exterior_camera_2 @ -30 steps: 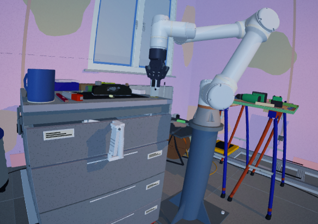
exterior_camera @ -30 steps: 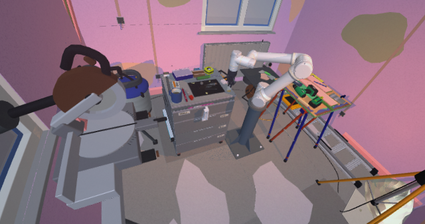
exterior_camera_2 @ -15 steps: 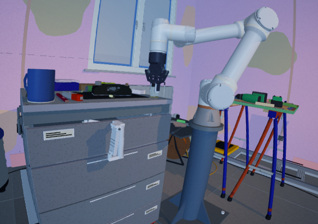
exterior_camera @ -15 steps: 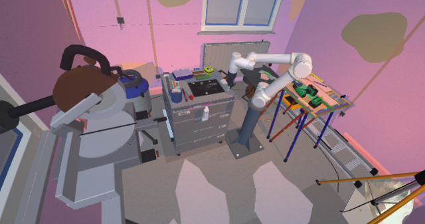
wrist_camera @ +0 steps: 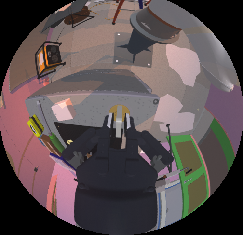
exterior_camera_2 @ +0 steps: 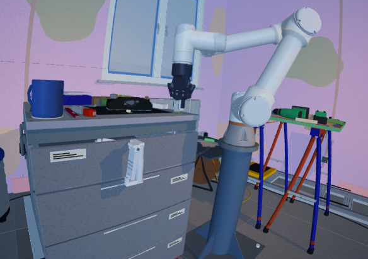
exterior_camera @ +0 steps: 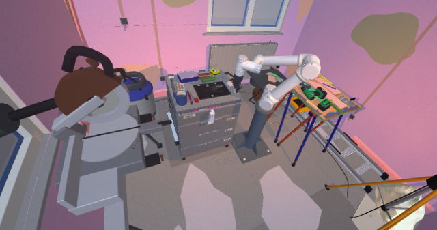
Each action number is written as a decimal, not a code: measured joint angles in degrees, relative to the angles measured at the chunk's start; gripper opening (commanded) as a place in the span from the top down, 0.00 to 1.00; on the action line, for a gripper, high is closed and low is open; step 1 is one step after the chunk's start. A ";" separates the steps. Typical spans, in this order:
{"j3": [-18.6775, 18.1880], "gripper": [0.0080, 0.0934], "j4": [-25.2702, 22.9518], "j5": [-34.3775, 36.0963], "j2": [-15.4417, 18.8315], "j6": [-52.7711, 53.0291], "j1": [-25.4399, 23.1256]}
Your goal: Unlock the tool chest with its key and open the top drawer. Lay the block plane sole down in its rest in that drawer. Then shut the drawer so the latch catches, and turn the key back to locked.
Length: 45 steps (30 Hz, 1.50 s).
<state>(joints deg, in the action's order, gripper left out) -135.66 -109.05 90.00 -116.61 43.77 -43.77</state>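
My gripper (exterior_camera_2: 180,104) (wrist_camera: 118,122) (exterior_camera: 235,89) points straight down over the right end of the grey tool chest (exterior_camera_2: 110,172) (exterior_camera: 204,115) top, partly closed with nothing gripped, its fingers either side of the pale upright key (wrist_camera: 118,123) (exterior_camera_2: 179,106) standing in a round brass lock (wrist_camera: 119,110). The block plane (exterior_camera_2: 128,104) (exterior_camera: 211,89), dark and low, lies on a black mat in the middle of the chest top, left of my gripper. The top drawer (exterior_camera_2: 107,159) has a white vertical handle (exterior_camera_2: 134,162) (exterior_camera: 211,116) and stands slightly out at its left end.
The chest's right edge lies just beside my gripper, with the arm's pedestal (exterior_camera_2: 225,197) beyond it. A blue mug (exterior_camera_2: 45,98), red tools (exterior_camera_2: 82,111), a pale cube (wrist_camera: 63,109) and a yellow tape measure (wrist_camera: 35,123) share the chest top. A trestle table (exterior_camera_2: 307,119) stands to the right.
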 measured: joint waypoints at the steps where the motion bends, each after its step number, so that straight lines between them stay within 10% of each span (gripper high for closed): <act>1: -0.01 0.77 -0.01 0.00 0.00 0.00 0.00; 11: -0.01 0.77 -0.03 0.00 0.00 0.00 0.00; 22: 0.00 1.00 -0.01 0.00 -0.01 0.00 0.00; 45: 0.00 1.00 0.00 0.00 0.00 -18.27 0.00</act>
<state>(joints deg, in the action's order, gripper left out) -135.66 -109.05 90.00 -116.61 25.51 -43.78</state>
